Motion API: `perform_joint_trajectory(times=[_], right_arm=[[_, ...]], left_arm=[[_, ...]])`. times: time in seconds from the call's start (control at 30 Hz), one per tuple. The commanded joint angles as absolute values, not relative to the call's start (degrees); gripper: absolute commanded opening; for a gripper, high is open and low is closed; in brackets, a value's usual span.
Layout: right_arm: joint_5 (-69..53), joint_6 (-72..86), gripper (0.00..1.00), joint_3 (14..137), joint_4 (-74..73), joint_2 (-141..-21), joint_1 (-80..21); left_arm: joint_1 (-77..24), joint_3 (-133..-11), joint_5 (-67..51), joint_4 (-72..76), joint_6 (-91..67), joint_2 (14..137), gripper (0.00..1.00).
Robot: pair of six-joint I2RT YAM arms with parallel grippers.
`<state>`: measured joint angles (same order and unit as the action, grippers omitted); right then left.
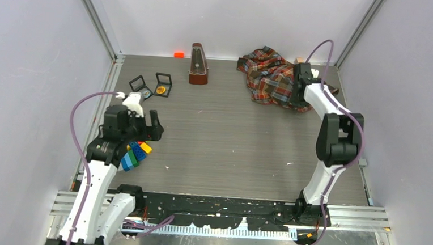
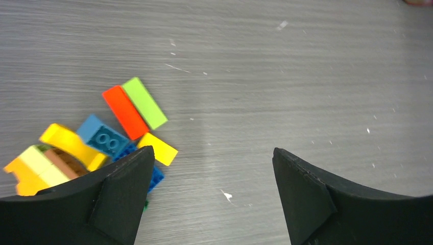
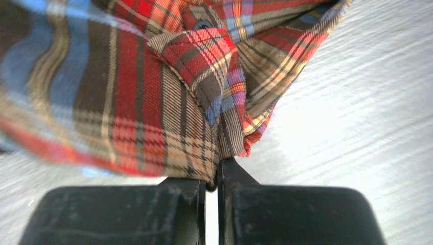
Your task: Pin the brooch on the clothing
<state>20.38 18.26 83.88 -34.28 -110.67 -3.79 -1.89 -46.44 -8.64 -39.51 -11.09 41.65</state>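
The clothing, a plaid shirt (image 1: 274,78) in red, brown and light blue, lies crumpled at the back right of the table. My right gripper (image 1: 303,76) reaches into its right side. In the right wrist view the jaws (image 3: 214,171) are pinched on a fold of the shirt's (image 3: 153,102) cloth. A small gold brooch (image 1: 160,89) sits in an open black case at the back left. My left gripper (image 1: 144,118) hovers at the left, near a heap of bricks. Its fingers (image 2: 212,150) are wide apart with only bare table between them.
Coloured toy bricks (image 1: 136,151) (image 2: 122,122) lie in a heap under the left gripper. A second black case (image 1: 141,84) stands beside the first. A brown metronome (image 1: 198,64) and a small orange block (image 1: 178,54) stand at the back wall.
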Motion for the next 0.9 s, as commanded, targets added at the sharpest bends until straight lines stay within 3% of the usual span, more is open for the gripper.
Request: perform_joint_trajectory(times=[0.0,0.13,0.37,0.5,0.7,0.87], right_arm=[[19.0,17.6,0.00,90.8,-40.7,-93.5,-3.9],[13.1,18.4,0.00,100.6,-47.1,-80.9,-4.5],[5.4,19.1,0.00,124.9,-54.6,-73.7,-5.1],[3.8,20.2,0.00,125.9,-53.2,-69.8,-5.0],[4.5,22.9,0.00,117.4,-50.6,-63.4,-5.0],[9.2,24.0,0.00,114.1,-51.7,-61.3,-5.0]], left_arm=[[-12.4,-49.9,-10.3,-36.8,-13.6,45.2,0.89],[-26.2,-50.7,-8.0,-27.9,-20.7,47.6,0.89],[-45.9,-52.7,-5.9,-9.0,-25.7,58.2,0.91],[-53.6,-54.0,-5.5,-0.9,-25.8,64.9,0.92],[-63.7,-50.8,-5.1,14.3,-26.8,71.1,0.93],[-79.0,-47.1,3.3,28.0,-23.9,75.8,0.93]])
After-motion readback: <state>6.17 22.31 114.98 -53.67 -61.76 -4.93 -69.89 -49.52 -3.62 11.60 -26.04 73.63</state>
